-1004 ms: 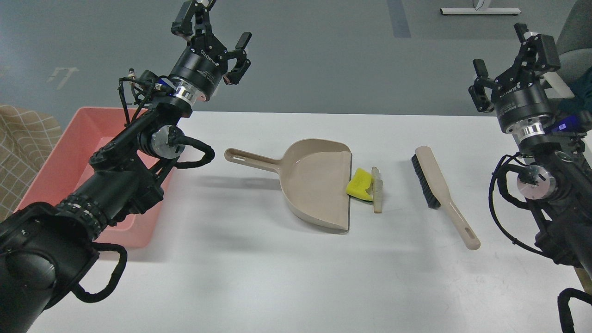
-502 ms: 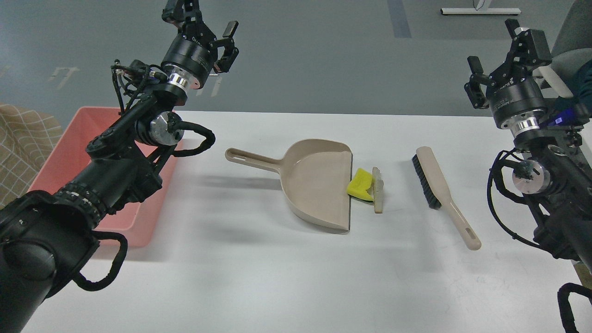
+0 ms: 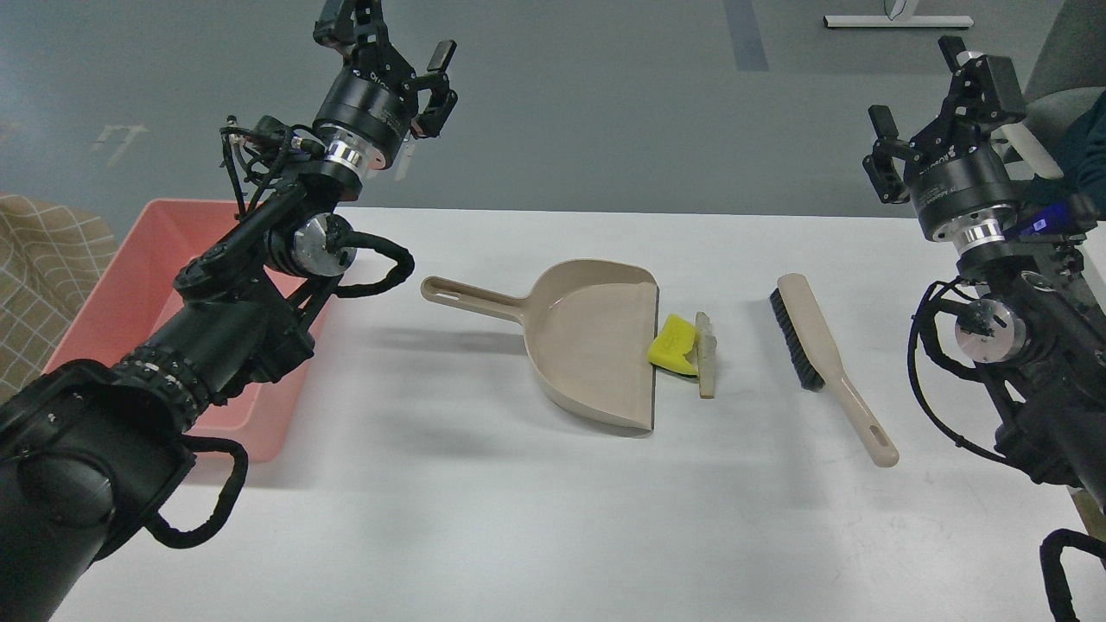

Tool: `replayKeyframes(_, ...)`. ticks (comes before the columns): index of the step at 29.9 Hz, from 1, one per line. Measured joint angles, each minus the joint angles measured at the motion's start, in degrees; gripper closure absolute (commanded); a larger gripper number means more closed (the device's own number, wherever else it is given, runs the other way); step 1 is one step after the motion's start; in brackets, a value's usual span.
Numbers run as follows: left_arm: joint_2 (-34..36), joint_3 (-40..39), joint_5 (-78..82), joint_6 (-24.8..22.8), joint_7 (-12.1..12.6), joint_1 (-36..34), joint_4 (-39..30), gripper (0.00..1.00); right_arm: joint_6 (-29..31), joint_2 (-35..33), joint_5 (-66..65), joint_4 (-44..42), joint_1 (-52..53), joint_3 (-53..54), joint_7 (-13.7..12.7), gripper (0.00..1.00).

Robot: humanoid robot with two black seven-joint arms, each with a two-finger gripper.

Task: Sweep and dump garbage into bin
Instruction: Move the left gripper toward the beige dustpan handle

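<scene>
Garbage sits mid-counter: yellow sponge chunk (image 3: pixel 675 344) touching the open lip of the beige dustpan (image 3: pixel 592 350), pale bread slice (image 3: pixel 706 354) just beside it on the right, lying lengthwise, touching the chunk. Both pieces on the white counter (image 3: pixel 484 501), not inside the pan.

Left hand (image 3: pixel 390 39) raised high above the far-left counter edge, fingers spread, nothing in it. It is well apart from the garbage, up and to the left; the dustpan handle (image 3: pixel 467 296) points toward that side. Right hand (image 3: pixel 929 108) also raised, near the far-right edge, fingers spread, holding nothing. Well apart from the garbage too.

Brush (image 3: pixel 825 358) with black bristles lies flat between the garbage and the right arm, bristles facing left toward the bread slice, handle running toward the near-right. Near the slice but not touching.

Pink bin (image 3: pixel 112 285) at the counter's left end, partly hidden by the left arm; what shows of its inside looks bare. Dustpan lies between bin and garbage. Checked tan cloth (image 3: pixel 43 276) left of the bin.
</scene>
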Motion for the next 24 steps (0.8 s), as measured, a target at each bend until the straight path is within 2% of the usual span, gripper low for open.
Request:
replayKeyframes(5,0.0,3.41,0.01,0.08,0.29,-0.02,-0.2,0.02,-0.04,0.0,-0.02,0.12,-0.53,0.0,0.0,0.0)
replayKeyframes(8,0.75,6.14,0.79,1.14,0.92,-0.01,-2.98,0.02,-0.05,-0.02,-0.03,0.16,-0.2,0.0,0.0,0.0)
replayKeyframes(14,7.74,14.48,6.96,9.03,1.74,1.55,-17.91,0.02,-0.35,0.01,-0.19,0.2,0.25,0.0,0.0,0.0)
replayKeyframes(17,11.36,16.73,9.22,12.87,2.34,2.48,-23.2,0.02,-0.43,0.06,-0.27,0.15,0.27,0.0,0.0,0.0)
replayKeyframes(24,22.7,23.39,14.67,18.78,2.93,5.43,-40.04,0.02,-0.73,0.14,-0.36,0.09,0.27,0.0,0.0,0.0)
